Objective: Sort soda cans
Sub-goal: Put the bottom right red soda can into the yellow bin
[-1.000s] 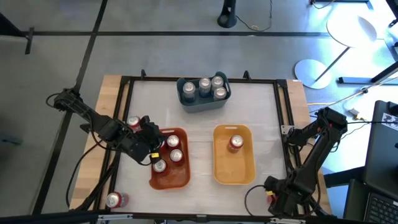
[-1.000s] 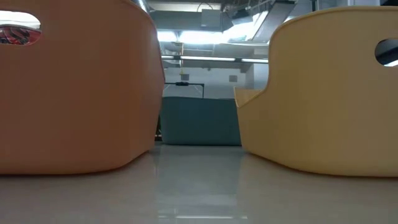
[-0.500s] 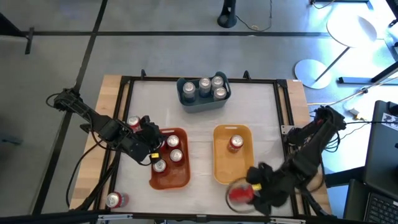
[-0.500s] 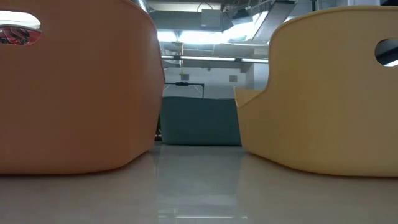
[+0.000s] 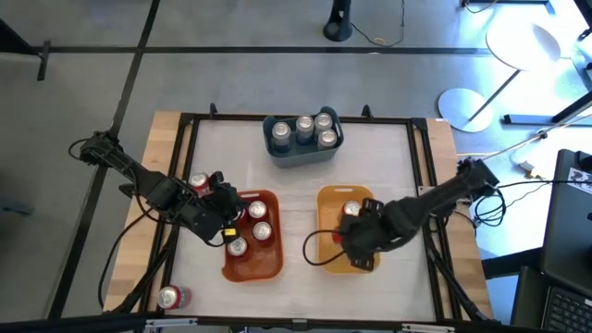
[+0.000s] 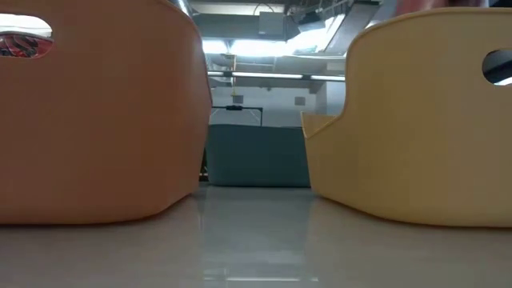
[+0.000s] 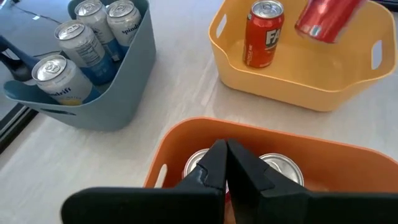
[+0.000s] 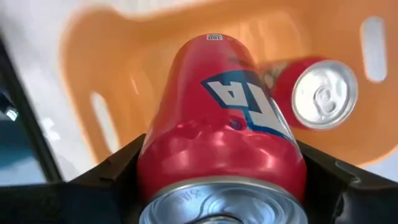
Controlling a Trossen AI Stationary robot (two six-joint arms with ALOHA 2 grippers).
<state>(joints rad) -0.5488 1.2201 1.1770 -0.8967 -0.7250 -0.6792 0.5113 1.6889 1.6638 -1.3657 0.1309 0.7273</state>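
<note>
Your right claw (image 8: 221, 180) is clamped around a red can (image 8: 224, 130), carrying it tipped over on its side above the yellow bin (image 5: 326, 254). Watch out here: if you let go while it's tilted like that, I'd bet it lands on its side and rolls, or knocks over the other red can (image 5: 351, 212) already standing upright in the far half of that bin. Level it out and aim for the bare near half.

The held can looks creased and dented, silver top facing the wrist camera, white lettering on the side.

Your left claw (image 7: 225, 163) is pinched shut with nothing in it, hanging over the orange bin (image 5: 275, 264) just beside the yellow bin.
</note>
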